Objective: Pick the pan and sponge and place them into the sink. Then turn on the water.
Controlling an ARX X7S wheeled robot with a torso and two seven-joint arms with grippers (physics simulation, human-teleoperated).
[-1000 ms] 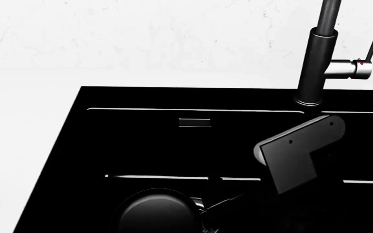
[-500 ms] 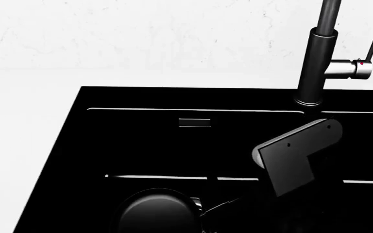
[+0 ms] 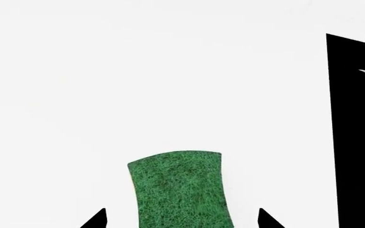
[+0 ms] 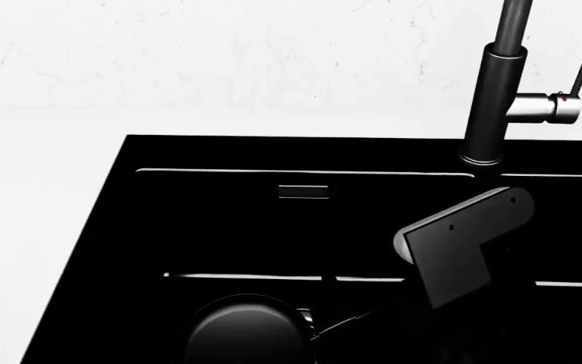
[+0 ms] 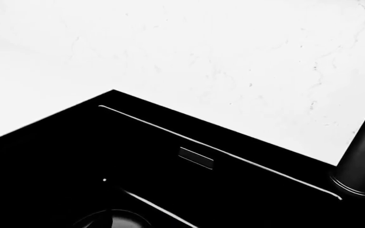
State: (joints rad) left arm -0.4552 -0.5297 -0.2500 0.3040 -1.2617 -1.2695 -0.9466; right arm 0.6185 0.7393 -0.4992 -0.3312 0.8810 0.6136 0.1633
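Green sponge (image 3: pixel 179 190) lies on the white counter (image 3: pixel 138 71), near the left edge of the sink (image 4: pixel 119 250) but not in it. The left hand (image 3: pixel 181 219) is above it, its 2 dark fingertips (image 3: pixel 97 219) spread wide, 1 on each side of the sponge and touching nothing. The pan (image 4: pixel 245 332) sits already in the left basin, at its front. The right arm (image 4: pixel 463 243) hangs over the sink; its hand is not visible, so I cannot tell its state. A risk: if the fingertips come down off centre, one may push the sponge away along the counter, and the grasp fails
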